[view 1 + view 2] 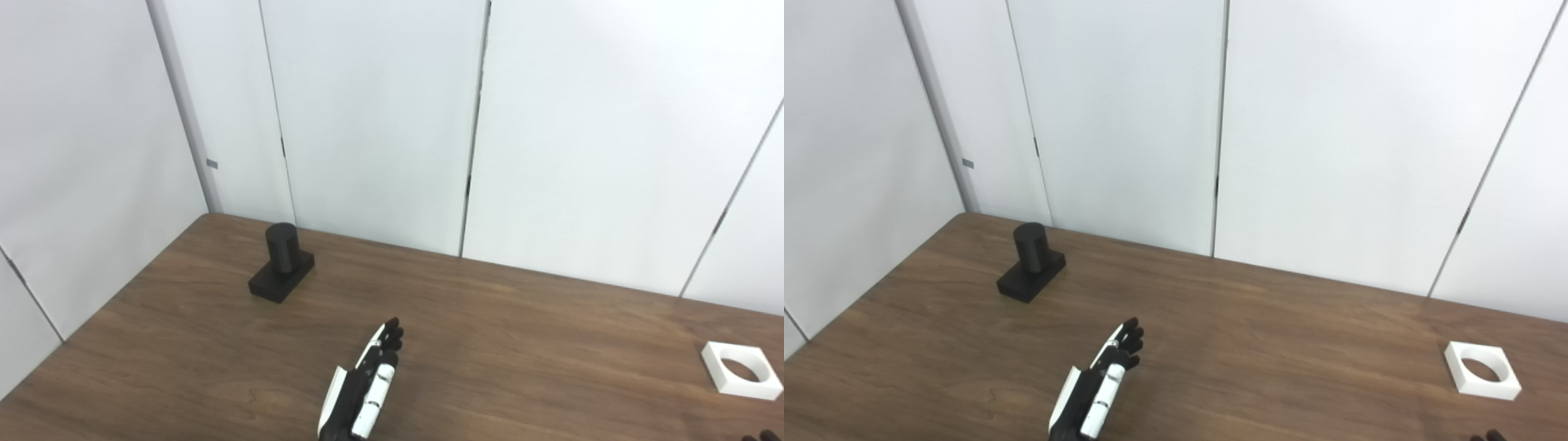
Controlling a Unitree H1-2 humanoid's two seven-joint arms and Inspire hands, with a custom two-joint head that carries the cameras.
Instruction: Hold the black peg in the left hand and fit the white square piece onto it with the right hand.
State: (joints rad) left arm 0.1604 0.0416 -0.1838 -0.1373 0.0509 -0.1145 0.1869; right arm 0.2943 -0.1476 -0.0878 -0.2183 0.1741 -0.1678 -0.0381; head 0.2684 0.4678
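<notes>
The wooden table (490, 343) bears the black peg (282, 262) upright at far left, likely rigid and bottom-heavy, best gripped round its cylinder; the left hand (362, 386) hovers empty, fingers extended; the right hand (759, 436) barely shows, state unclear; the white square piece (741, 370), probably light, lies far right.

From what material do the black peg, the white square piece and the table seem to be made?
Black peg: probably matte plastic, since it is evenly dark with no glare. White square piece: probably matte plastic too, uniform white with crisp edges around its round hole. Table: wood or wood-look laminate, showing brown grain under a soft sheen.
</notes>
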